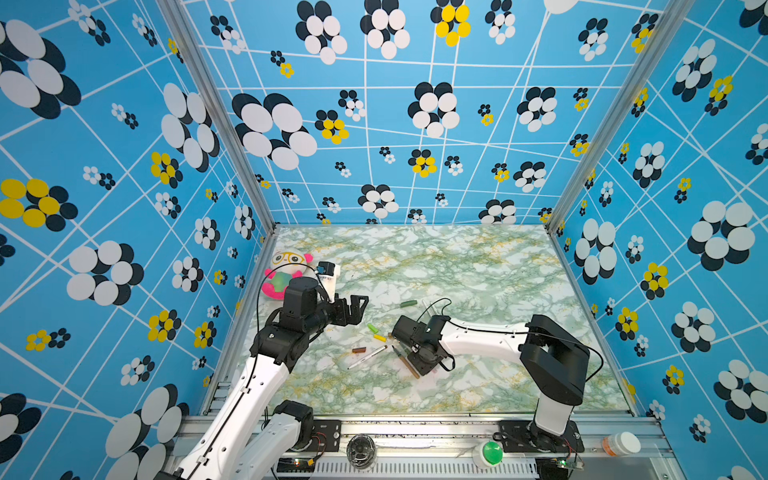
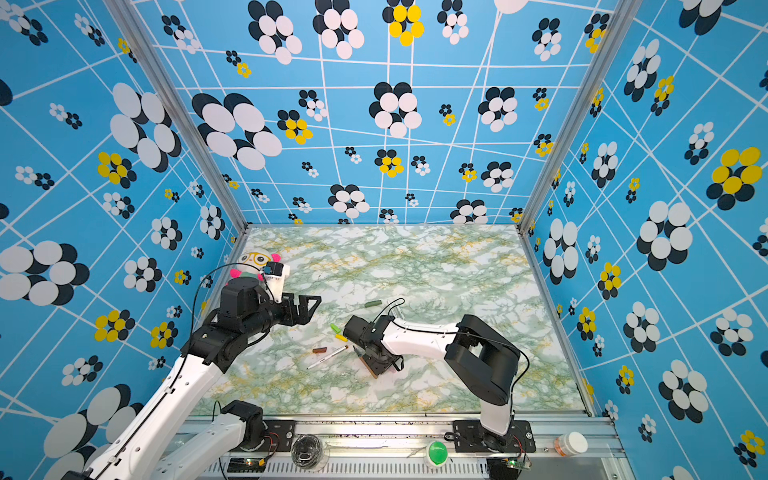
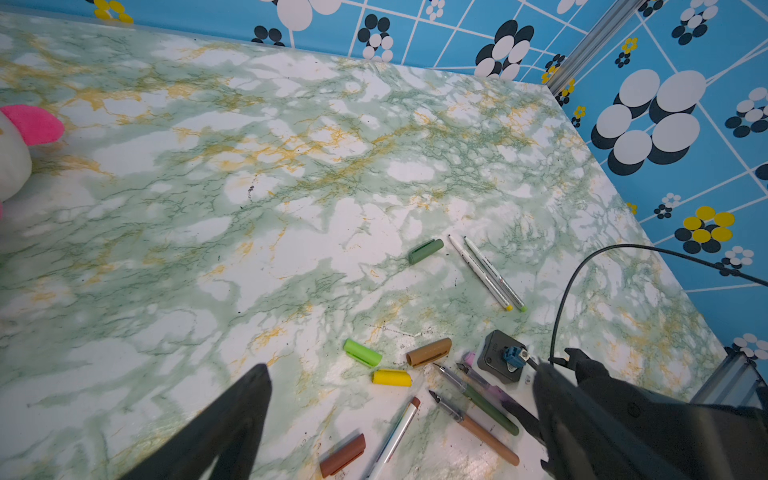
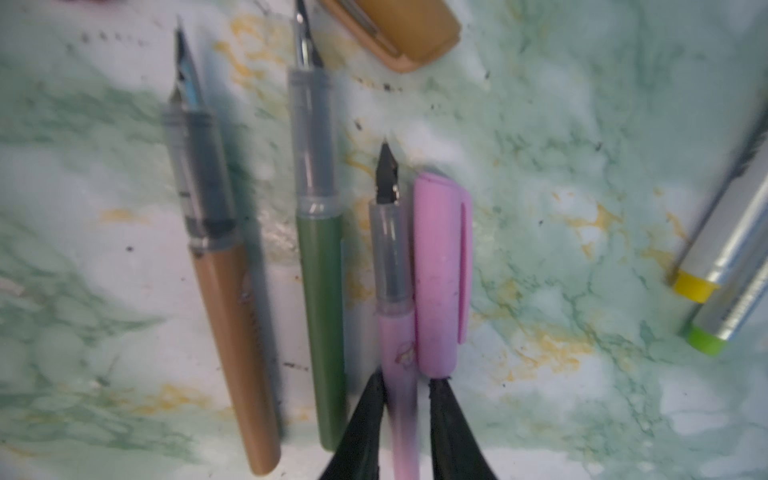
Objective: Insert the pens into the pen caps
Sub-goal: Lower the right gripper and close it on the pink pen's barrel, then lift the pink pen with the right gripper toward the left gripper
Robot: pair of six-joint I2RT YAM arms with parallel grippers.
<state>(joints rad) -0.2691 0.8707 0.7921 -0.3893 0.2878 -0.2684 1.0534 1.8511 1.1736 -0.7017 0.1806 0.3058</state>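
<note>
Left wrist view: marbled surface [image 3: 208, 208]; left tool [image 1: 358, 309] gapes wide, empty; right tool [image 4: 407, 380] stands slightly parted astride the pink pen [image 4: 397, 340], not clamping. Six pens [image 3: 478, 270] and six caps [image 3: 362, 352] lie lower right; barrel print too blurred to read.

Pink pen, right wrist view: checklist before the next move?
1. Pink pen between the right gripper fingers: ok.
2. Grip firm: cannot tell; the view is blurred and shows a slim gap beside one finger.
3. Pink cap clear of the fingers: not ok, its end abuts a fingertip.
4. Cap lined up for insertion: not ok, it lies alongside the barrel.
5. Left gripper open, empty: ok.
</note>
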